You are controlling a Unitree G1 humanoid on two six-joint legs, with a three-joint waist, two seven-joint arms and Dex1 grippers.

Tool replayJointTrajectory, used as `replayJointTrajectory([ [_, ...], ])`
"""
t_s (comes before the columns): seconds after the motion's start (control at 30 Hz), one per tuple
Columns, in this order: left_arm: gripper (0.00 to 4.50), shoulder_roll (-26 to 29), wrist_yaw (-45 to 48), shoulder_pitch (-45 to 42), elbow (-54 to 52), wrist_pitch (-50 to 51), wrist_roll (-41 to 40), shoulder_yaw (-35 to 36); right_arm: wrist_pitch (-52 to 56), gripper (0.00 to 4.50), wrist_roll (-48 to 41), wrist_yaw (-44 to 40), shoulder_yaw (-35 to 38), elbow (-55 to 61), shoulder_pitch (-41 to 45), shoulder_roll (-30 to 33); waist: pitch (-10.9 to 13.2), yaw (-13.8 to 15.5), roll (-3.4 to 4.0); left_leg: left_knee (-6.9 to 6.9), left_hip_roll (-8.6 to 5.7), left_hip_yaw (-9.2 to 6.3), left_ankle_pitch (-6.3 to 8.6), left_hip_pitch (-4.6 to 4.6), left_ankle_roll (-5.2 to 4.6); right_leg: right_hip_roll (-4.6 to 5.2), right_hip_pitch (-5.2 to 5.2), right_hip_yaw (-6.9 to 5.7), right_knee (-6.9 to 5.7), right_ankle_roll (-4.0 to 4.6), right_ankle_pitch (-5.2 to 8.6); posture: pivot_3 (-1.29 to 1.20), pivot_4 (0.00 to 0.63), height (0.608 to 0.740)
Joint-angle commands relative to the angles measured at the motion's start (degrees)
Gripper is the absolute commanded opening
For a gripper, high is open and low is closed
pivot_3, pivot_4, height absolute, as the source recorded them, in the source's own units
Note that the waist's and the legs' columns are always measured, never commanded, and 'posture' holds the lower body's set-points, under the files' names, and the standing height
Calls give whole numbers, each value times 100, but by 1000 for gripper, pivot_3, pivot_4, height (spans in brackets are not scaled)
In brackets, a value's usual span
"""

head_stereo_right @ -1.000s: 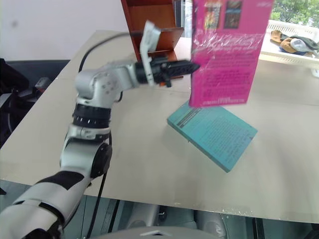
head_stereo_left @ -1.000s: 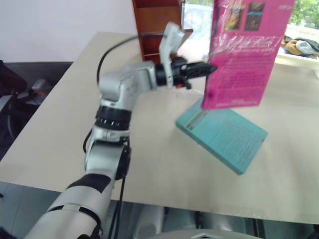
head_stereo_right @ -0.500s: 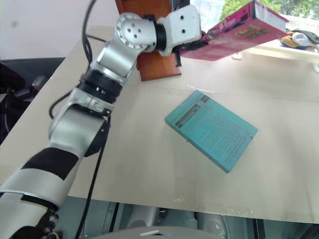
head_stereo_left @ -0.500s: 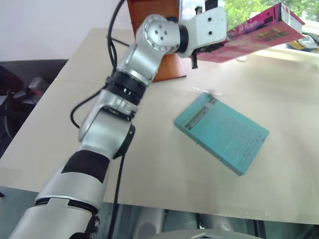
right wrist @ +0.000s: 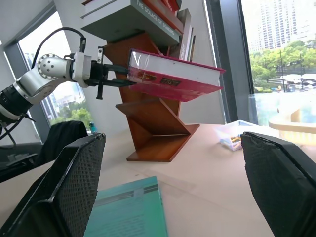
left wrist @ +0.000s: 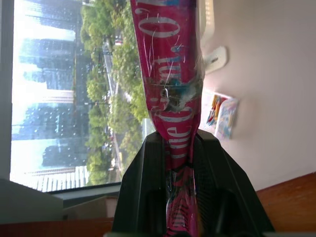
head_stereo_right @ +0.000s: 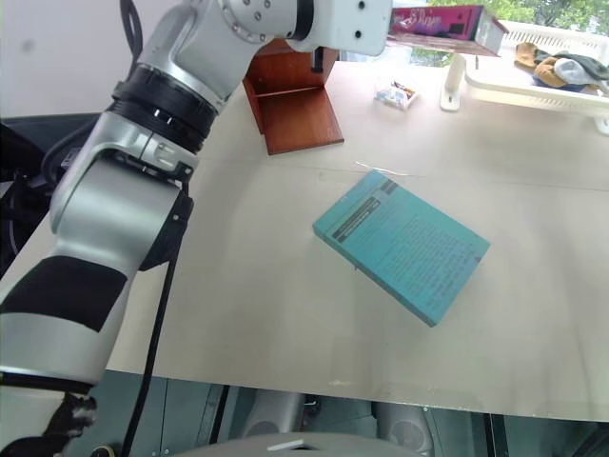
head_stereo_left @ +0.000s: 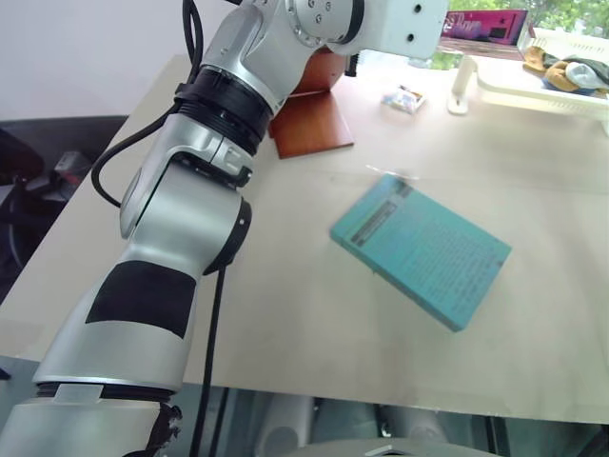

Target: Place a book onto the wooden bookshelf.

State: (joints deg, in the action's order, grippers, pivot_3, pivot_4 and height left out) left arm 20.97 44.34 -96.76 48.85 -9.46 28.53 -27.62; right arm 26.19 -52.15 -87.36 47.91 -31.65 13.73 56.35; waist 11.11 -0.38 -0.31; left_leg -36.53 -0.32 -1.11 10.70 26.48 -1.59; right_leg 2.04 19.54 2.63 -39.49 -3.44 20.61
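The magenta book (head_stereo_right: 447,17) hangs level in the air, clamped at one end by my left gripper (right wrist: 120,79), which is shut on it. In the left wrist view the black fingers (left wrist: 148,187) squeeze the book's (left wrist: 170,74) spine end. The book (right wrist: 173,76) is held beside the reddish-brown wooden bookshelf (right wrist: 158,128), above the table and below the shelf's upper board. The bookshelf (head_stereo_right: 295,105) stands at the table's far left. My right gripper (right wrist: 173,143) stands open with nothing between its fingers, well above the table and facing the shelf.
A teal-green book (head_stereo_right: 400,246) lies flat mid-table. A white basket rack (head_stereo_right: 533,81) with cloth items stands at the far right, a small packet (head_stereo_right: 395,92) beside it. Several books (right wrist: 148,15) rest on the bookshelf's top. A window lies behind.
My left arm has risen and rolled its wrist, so the magenta book went from upright to lying level and moved up and farther back, beside the bookshelf. The teal book stayed put.
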Motion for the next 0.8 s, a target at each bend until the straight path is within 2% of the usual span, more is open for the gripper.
replayJointTrajectory([
  [0.03, 376, 97, -184, -348, -136, 166, 284, 25, -115, 4500, 34, -258, 12, -147, 165, 212, 0, -17, 0, -4, 0, 4, -1, 1, -1, 1, 4, 3, -8, 0, 0, 0, 150, 740],
  [0.37, 376, 307, -451, -147, 82, 940, 954, -137, -153, 4500, 117, -275, -94, -211, 260, 192, -2, -62, 4, -22, 4, 26, -3, 0, -6, -2, 20, 28, -43, -5, 3, 0, 150, 740],
  [0.8, 376, 305, -1208, -23, 167, 475, 1236, -260, -216, 4500, 132, -143, -109, -69, 217, 69, -2, -42, 4, -35, 4, 30, -2, 5, -7, 2, 21, 29, -47, -5, 3, 0, 150, 740],
])
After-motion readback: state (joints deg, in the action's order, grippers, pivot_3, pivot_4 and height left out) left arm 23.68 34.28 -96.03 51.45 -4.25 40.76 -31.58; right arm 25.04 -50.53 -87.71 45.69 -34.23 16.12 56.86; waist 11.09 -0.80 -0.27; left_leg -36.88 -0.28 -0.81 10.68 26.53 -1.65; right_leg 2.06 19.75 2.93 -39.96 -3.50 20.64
